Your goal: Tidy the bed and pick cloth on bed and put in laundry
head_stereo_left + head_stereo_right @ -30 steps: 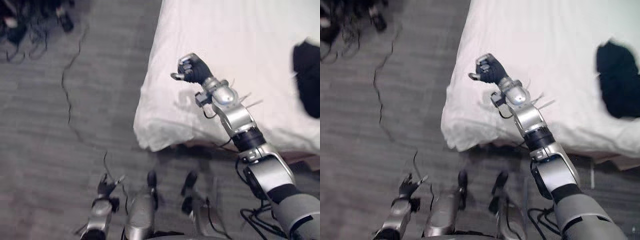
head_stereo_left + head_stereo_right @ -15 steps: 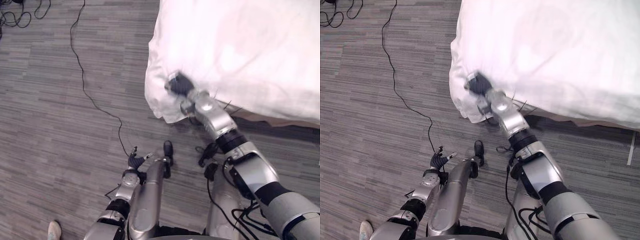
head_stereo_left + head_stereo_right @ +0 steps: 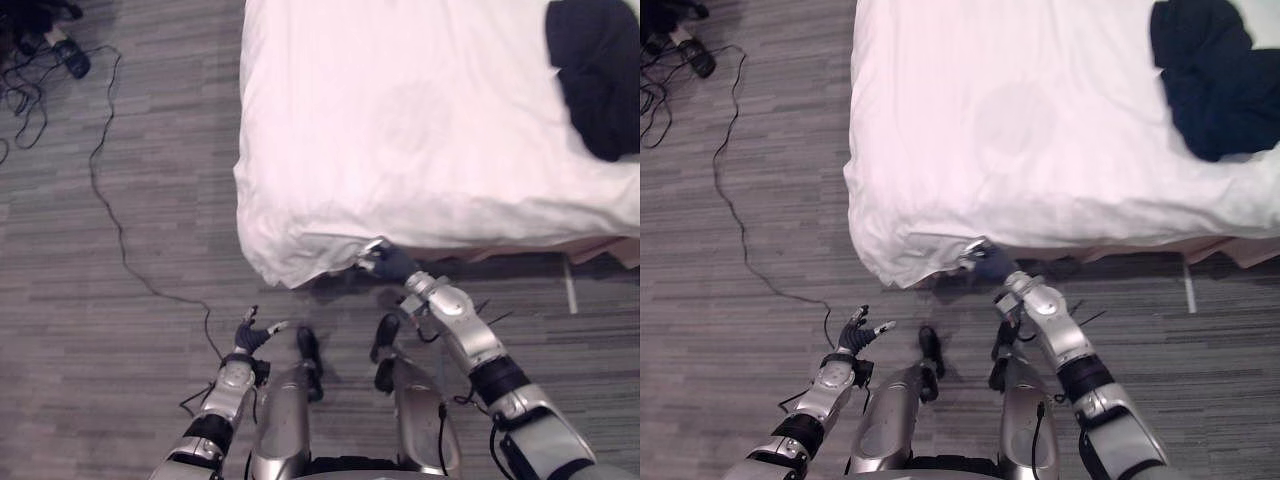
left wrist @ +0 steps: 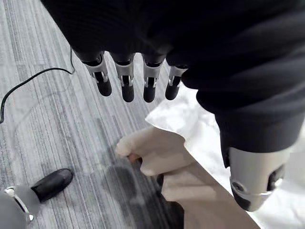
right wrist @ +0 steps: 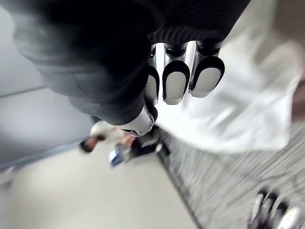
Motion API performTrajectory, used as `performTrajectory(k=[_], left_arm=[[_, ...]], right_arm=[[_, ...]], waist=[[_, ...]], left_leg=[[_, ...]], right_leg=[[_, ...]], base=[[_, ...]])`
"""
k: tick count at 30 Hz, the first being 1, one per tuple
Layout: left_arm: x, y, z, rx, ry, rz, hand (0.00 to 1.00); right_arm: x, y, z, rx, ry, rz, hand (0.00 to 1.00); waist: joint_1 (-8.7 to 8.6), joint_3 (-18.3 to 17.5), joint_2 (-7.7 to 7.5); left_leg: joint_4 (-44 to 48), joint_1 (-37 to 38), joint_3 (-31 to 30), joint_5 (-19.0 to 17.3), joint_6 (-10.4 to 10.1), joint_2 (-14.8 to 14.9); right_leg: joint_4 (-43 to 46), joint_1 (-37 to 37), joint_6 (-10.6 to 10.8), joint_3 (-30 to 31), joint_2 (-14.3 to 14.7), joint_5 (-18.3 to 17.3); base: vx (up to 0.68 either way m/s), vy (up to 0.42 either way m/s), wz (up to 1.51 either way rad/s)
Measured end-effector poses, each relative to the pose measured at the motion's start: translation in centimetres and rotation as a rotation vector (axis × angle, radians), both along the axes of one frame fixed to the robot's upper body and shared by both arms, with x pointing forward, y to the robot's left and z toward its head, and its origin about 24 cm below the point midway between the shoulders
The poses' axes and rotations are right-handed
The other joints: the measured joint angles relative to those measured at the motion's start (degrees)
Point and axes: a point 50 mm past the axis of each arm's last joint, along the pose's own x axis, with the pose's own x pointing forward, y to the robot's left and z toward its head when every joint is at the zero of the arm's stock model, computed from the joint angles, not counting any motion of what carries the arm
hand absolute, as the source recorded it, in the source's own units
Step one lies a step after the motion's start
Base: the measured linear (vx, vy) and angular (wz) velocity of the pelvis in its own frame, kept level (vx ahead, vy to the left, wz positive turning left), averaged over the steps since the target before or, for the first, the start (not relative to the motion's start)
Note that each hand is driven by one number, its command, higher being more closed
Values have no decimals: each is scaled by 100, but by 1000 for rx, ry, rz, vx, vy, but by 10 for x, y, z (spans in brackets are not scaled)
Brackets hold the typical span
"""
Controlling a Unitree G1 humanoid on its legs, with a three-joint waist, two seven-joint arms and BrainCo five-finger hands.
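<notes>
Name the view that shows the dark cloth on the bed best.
The right eye view: the crumpled black cloth lies on the white bed sheet nearly whole. The left eye view shows it cut off at the right edge.

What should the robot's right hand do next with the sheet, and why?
Probably lift the hem up onto the bed. The right hand seems curled on the lower edge of the white sheet, where the corner looks bunched. The dark cloth lies far off on the sheet; the left hand hangs open well above the floor.
</notes>
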Motion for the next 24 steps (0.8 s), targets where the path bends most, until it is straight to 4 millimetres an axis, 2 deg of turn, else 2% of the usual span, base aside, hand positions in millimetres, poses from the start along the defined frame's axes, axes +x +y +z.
performTrajectory(k=[2, 3, 4, 5, 6, 9, 10, 11, 12, 13, 14, 15, 16, 17, 18, 20, 21, 22, 24], left_arm=[[-9, 3, -8, 6, 46, 8, 0], [-16, 3, -14, 10, 81, 6, 0], [-20, 4, -16, 9, 95, 6, 0], [-23, 4, -18, 9, 106, 8, 0], [-34, 6, -26, 6, 151, 10, 0], [-50, 10, -33, 22, 201, 2, 0], [-52, 12, -34, 30, 208, -5, 0], [-50, 11, -33, 27, 205, -13, 0], [-42, 7, -29, 17, 183, -27, 0], [-31, 3, -24, 10, 146, -38, 0], [-26, 0, -21, 4, 130, -43, 0], [-13, -8, -15, -4, 94, -71, 0], [-9, -10, -13, -4, 85, -78, 0], [1, -17, -8, -8, 60, -105, 0], [7, -24, -5, -14, 45, -125, 0], [10, -33, -4, -42, 36, -129, 0], [11, -39, -3, -57, 29, -132, 0], [11, -42, -2, -65, 25, -134, 0], [13, -49, 3, -91, -13, -141, 0]], right_arm=[[-20, 16, 18, 84, -31, 172, 100], [-25, 19, 30, 132, -51, 224, 100], [-26, 18, 33, 145, -57, 232, 100], [-25, 16, 35, 158, -54, 230, 100], [-18, 7, 40, 198, -36, 169, 100], [-2, -8, 46, 225, -24, 15, 100], [15, -16, 49, 226, -12, -75, 100], [28, -23, 51, 227, -6, -140, 100], [49, -38, 61, 235, -11, -249, 100], [73, -53, 85, 267, -42, -365, 100], [82, -61, 96, 278, -59, -411, 100], [101, -83, 123, 305, -104, -513, 100], [103, -86, 127, 309, -110, -529, 100], [112, -108, 140, 327, -121, -618, 100], [116, -128, 140, 329, -105, -703, 100], [118, -157, 126, 367, -29, -839, 100], [116, -165, 124, 411, -13, -876, 100], [115, -167, 126, 437, -18, -877, 100], [109, -166, 138, 516, -45, -852, 100]], waist=[[-62, -156, -198], [-101, -287, -309], [-98, -356, -349], [-93, -413, -372], [-69, -555, -401], [-48, -700, -380], [-16, -621, -266], [15, -593, -238], [65, -462, -137], [78, -245, 8], [77, -188, 115], [89, -65, 383], [96, -44, 416], [180, 52, 590], [281, 121, 677], [357, 232, 721], [359, 247, 724], [348, 251, 721], [223, 269, 712]], left_leg=[[-56, 248, 22, -20, -40, 49], [-122, 425, 35, -23, -46, 46], [-142, 490, 47, -28, -52, 40], [-157, 541, 55, -35, -62, 36], [-177, 719, 66, -81, -68, 13], [-157, 727, 70, -115, -30, -14], [-27, 601, 68, -177, 3, -14], [121, 484, 57, -229, 27, -9], [350, 289, 38, -347, 56, 5], [640, -21, -2, -452, 108, 11], [753, -214, -33, -465, 122, 3], [945, -742, -93, -467, 133, -36], [958, -815, -100, -466, 135, -44], [999, -1195, -161, -463, 137, -105], [1031, -1396, -201, -448, 147, -153], [1244, -1590, -216, -424, 172, -216], [1444, -1748, -201, -445, 201, -214], [1546, -1835, -189, -474, 240, -212], [2044, -2115, -126, -649, 275, -130]], right_leg=[[-50, 233, -39, 9, 70, -26], [-64, 383, -59, 20, 84, -43], [-82, 439, -59, 40, 88, -44], [-107, 485, -59, 57, 95, -44], [-153, 667, -58, 105, 94, -43], [-136, 672, -28, 141, 36, -22], [-77, 615, -19, 158, 6, -16], [-3, 529, -14, 166, -23, -16], [134, 389, 18, 195, -67, -38], [247, 174, 104, 199, -138, -83], [289, -1, 139, 196, -166, -72], [351, -476, 192, 214, -231, -40], [358, -552, 193, 214, -240, -40], [383, -896, 195, 213, -272, -35], [488, -1122, 228, 205, -344, -12], [1039, -1482, 161, 278, -489, -63], [1437, -1746, 74, 319, -583, -251], [1630, -1881, 74, 354, -639, -338], [2291, -2275, 68, 452, -781, -648]], base=[[167, -5, -10], [118, 28, -6], [104, 40, -5], [73, 69, -8], [56, 79, -6], [-20, 88, -2], [-112, 63, -1], [-201, 62, -2], [-265, 62, 3], [-294, 64, 8], [-383, 69, 22], [-267, 40, 20], [-326, 31, 24], [-165, 6, 15], [-190, 11, 17], [-89, -19, 12], [-74, -57, 5], [-38, -71, 1], [3, -84, -1]])
